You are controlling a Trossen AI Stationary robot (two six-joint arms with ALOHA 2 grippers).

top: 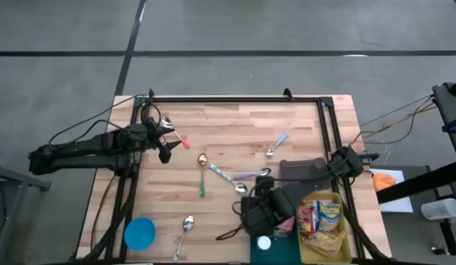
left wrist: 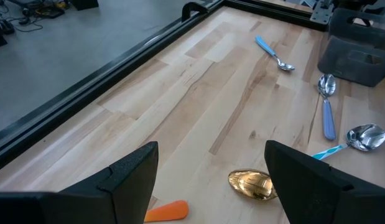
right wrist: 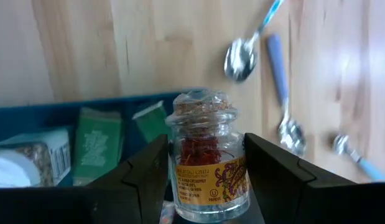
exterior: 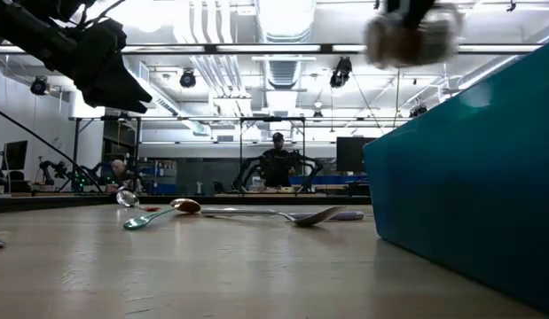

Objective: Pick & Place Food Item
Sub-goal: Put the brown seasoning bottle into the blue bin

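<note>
Carrying step: right pincer (right wrist: 201, 186), part-closed on the spice jar (right wrist: 206, 155), apparently hangs above the teal bin (right wrist: 68, 115). Next comes clearing that bin toward open table (top: 235, 125). Left pincer (left wrist: 211, 180) waits agape, empty.

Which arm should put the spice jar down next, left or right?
Right. The right gripper already holds the spice jar by the teal bin; the left gripper hangs open, across the table.

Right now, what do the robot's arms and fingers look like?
Both arms are dark, nearly black, and jointed, with thin black cables trailing off them. The left gripper has two broad, flat, matte black fingers. The right gripper has the same dark, angular fingers.
</note>
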